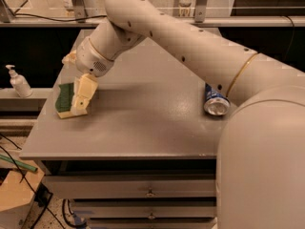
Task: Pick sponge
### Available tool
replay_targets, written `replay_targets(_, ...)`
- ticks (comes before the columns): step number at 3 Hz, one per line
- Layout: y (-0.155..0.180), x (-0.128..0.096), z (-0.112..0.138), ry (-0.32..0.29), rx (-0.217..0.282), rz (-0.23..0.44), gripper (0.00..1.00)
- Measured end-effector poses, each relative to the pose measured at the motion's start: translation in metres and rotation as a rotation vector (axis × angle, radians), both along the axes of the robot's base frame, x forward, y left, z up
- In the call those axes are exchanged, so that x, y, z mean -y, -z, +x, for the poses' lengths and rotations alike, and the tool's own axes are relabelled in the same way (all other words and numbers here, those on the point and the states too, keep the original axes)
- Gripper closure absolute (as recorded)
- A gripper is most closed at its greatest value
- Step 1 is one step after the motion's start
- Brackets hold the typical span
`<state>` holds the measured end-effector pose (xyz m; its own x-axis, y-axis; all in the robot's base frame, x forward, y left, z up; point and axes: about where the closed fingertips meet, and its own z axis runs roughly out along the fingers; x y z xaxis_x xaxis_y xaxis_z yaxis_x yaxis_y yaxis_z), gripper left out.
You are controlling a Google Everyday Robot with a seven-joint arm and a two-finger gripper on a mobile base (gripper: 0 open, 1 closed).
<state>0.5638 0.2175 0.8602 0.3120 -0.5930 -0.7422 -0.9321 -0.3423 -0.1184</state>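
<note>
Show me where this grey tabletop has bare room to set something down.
The widest free patch on the grey tabletop lies between the green-and-yellow rectangular sponge at the left edge and the blue drink can lying at the right, down to the front edge. The left edge is crowded: the beige gripper sits at the sponge there.

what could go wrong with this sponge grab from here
The tool is down at the sponge, which lies close to the edge of the table: a sideways nudge could push it off. The soda can lies on its side beside the arm and could roll if brushed.
</note>
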Motion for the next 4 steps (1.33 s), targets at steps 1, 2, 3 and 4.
replay_targets(1,0.015,-0.008,-0.003,-0.001,-0.036,-0.008,0.00)
replay_targets(2,0.026,-0.012,-0.008,0.001,-0.065,-0.011,0.18)
replay_targets(3,0.029,-0.010,-0.012,0.015,-0.081,0.006,0.42)
replay_targets(4,0.020,-0.007,-0.014,0.030,-0.065,0.018,0.64)
